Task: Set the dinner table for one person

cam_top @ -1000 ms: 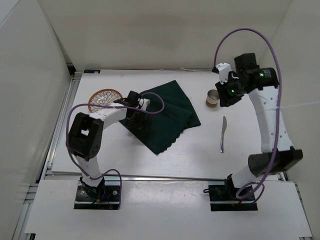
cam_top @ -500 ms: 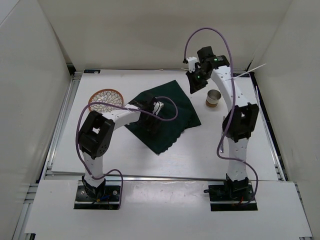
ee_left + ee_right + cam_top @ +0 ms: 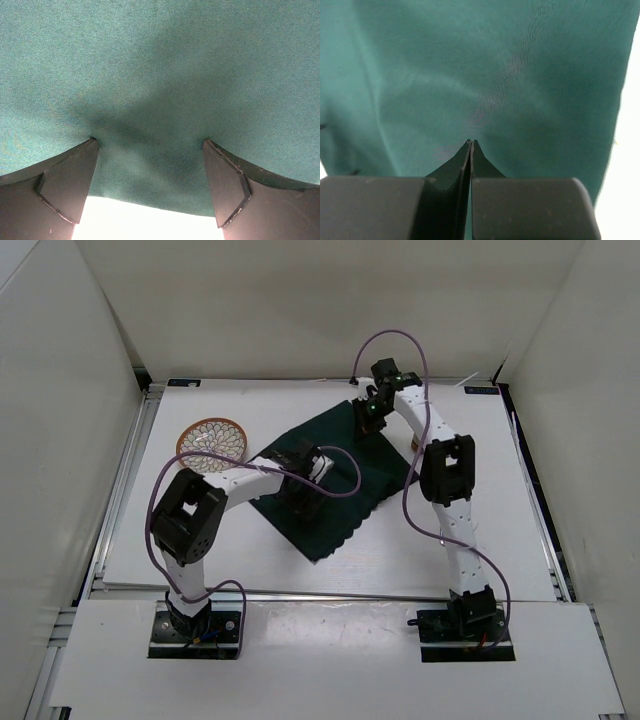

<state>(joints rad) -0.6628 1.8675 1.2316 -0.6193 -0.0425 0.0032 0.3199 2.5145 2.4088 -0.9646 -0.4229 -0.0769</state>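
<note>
A dark green placemat [image 3: 330, 525] lies askew in the middle of the white dinner table [image 3: 200, 530]. My left gripper [image 3: 300, 483] is down on the mat's near-left part. In the left wrist view that gripper [image 3: 150, 141] is open, both fingertips [image 3: 87, 150] pressed onto the cloth [image 3: 160, 75] just inside its edge, with bare table below. My right gripper [image 3: 368, 412] is at the mat's far corner. In the right wrist view it [image 3: 471, 142] is shut, tips over the green cloth [image 3: 485, 65], and a sliver of cloth shows between the fingers.
A patterned round plate [image 3: 212, 438] sits on the table left of the placemat. The right arm [image 3: 445, 475] stretches from its base across the right side of the table and hides what lies under it. White walls close in the table on three sides.
The right arm swung left from above the cup to the placemat's far corner, and its jaws shut. The left gripper slid a little right along the mat, still open.
</note>
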